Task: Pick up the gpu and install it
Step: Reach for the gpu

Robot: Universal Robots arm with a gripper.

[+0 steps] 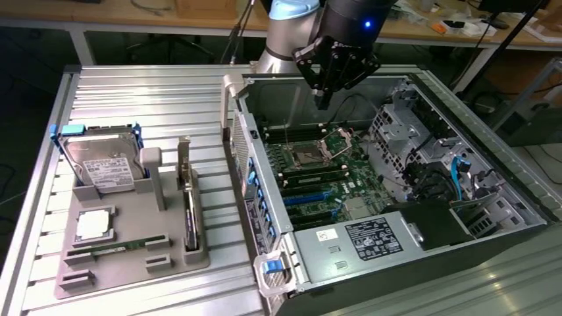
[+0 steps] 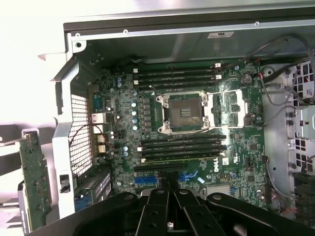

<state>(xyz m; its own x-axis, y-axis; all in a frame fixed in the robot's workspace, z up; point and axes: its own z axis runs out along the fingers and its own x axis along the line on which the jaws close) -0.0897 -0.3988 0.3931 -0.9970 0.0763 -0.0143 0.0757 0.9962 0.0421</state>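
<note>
While gpu (image 1: 185, 172) stands in tray (image 1: 131, 266), case (image 1: 239, 145) open

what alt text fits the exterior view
A robot arm's shut gripper hangs empty above the motherboard of an open computer case. On the exterior view's left, a grey tray holds the gpu standing on edge, beside a hard drive.

The fingers (image 2: 156, 199), pressed together, hover above the motherboard (image 2: 246, 147); the gpu (image 2: 34, 182) stands upright outside the case wall (image 2: 78, 132).
</note>
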